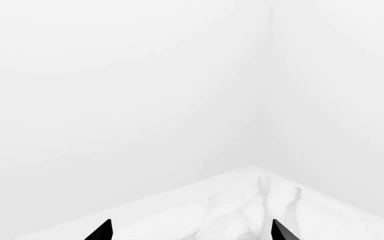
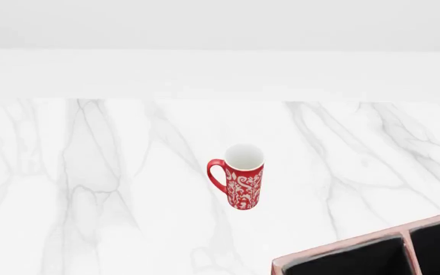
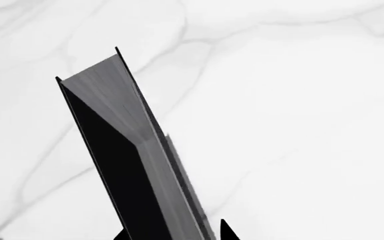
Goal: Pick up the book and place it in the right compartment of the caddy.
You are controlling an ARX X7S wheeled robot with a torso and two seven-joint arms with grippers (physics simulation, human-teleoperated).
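Right claw (image 3: 172,231): pinching the book (image 3: 122,150) above the counter (image 3: 299,100).
Left claw (image 1: 190,230): spread, holding nothing.
Caddy (image 2: 342,247): near the mug (image 2: 242,183).

We see the mug (image 2: 240,177) standing upright near the middle of the tabletop (image 2: 90,172), its handle to the left. The caddy (image 2: 342,247) sits nearer and to the right, apart from the mug. Over at the right wrist, the book (image 3: 135,165) stands between the right pincer's (image 3: 175,235) fingertips, above the tabletop.

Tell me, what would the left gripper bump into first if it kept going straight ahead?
Probably the white wall. Past the left gripper lies only the bare marble table corner, then wall; depth is unclear.
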